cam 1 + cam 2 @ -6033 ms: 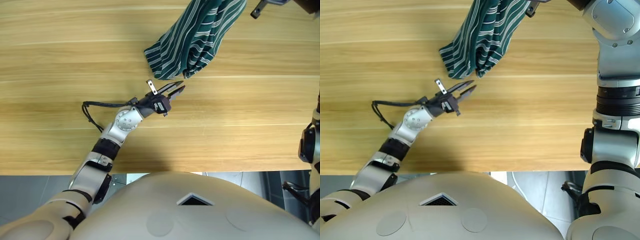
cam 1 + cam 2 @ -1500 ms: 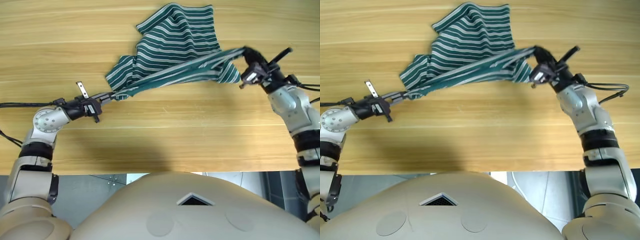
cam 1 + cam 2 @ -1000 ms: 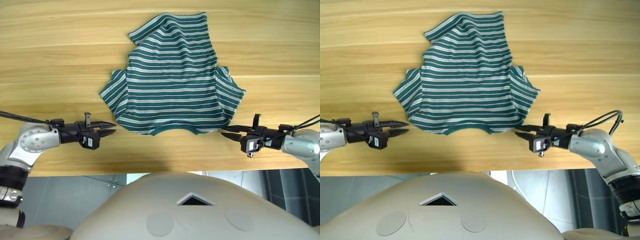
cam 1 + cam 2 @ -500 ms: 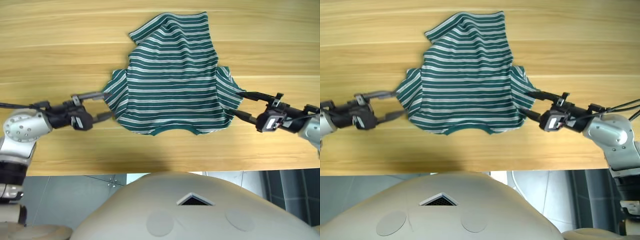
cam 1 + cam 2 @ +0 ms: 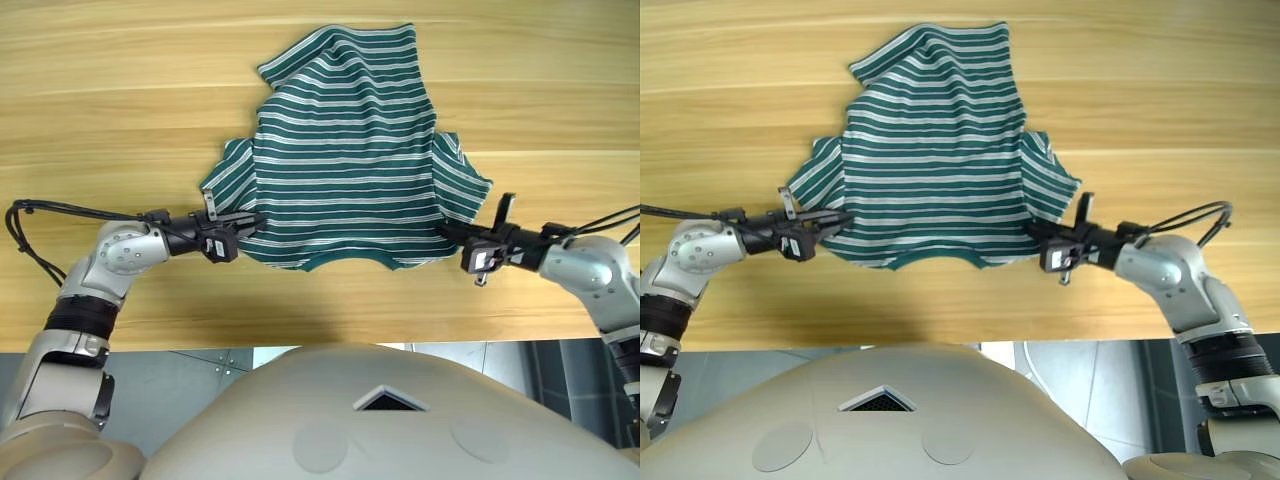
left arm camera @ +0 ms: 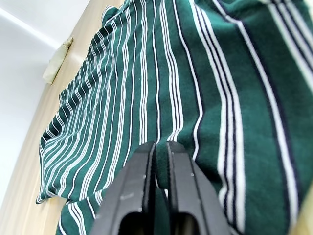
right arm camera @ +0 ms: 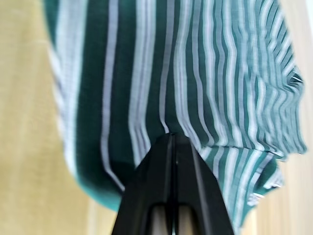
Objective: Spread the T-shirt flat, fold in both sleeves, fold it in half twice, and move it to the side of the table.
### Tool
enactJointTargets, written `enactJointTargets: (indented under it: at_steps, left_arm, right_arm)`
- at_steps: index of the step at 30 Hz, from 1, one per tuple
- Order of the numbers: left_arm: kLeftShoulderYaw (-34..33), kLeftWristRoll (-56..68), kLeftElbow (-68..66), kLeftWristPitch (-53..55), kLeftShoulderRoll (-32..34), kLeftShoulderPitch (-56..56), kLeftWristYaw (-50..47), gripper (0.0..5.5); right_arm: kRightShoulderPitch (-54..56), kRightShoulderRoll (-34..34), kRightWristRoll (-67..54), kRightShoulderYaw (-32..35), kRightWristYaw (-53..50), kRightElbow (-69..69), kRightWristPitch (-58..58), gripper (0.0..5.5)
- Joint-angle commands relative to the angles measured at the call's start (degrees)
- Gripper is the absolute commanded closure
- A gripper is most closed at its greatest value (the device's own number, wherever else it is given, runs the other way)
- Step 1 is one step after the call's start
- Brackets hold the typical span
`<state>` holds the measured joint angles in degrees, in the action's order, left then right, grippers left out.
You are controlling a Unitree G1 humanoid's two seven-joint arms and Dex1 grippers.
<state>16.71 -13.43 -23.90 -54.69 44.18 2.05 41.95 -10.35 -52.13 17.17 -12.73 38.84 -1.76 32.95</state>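
A green T-shirt point(image 5: 345, 140) with white stripes lies spread on the wooden table point(image 5: 110, 90), its collar toward me and both short sleeves out to the sides. My left gripper point(image 5: 253, 220) lies low on the table at the shirt's near left corner, shut on the fabric there. In the left wrist view its fingertips point(image 6: 146, 149) pinch striped cloth. At the near right corner, just below the right sleeve, my right gripper point(image 5: 446, 229) is shut on the cloth. The right wrist view has its fingers point(image 7: 164, 147) pressed together at the fabric's edge.
The table's front edge point(image 5: 300, 343) runs between me and both grippers. Bare wood stretches left and right of the shirt. Black cables point(image 5: 40, 210) loop from the left wrist over the table, and another cable point(image 5: 610, 222) trails from the right wrist.
Half a second ago both grippers stood open beside the sleeves. They have since moved inward to the shirt's near corners and shut on the cloth. The shirt itself has barely shifted.
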Motion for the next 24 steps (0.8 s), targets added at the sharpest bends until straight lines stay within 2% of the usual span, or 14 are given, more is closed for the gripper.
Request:
enactJointTargets:
  at_steps: [1,6,13,19,24]
  left_arm:
    - [4.8,-6.7,0.7,0.8,0.8,-2.6,1.7,5.48]
    - [7.6,-12.4,5.1,3.7,7.3,-6.1,4.8,5.48]
    - [7.4,-5.2,20.5,10.3,19.7,-12.9,12.4,5.48]
    - [8.7,-7.6,26.3,14.0,23.4,-16.0,14.9,5.48]
    - [7.5,1.6,32.2,16.3,23.2,-15.5,15.4,5.48]
  right_arm:
    - [-0.9,0.3,2.6,-2.9,1.7,-0.7,-0.4,5.5]
    - [-4.6,-3.7,-0.5,-2.4,3.7,1.6,1.6,5.5]
    - [-11.2,-8.9,-6.3,0.8,5.3,6.4,4.9,5.5]
    - [-12.8,-9.6,-6.2,1.3,6.2,6.3,5.3,5.5]
    - [-12.7,-8.6,-5.8,0.8,6.2,6.5,5.4,5.5]
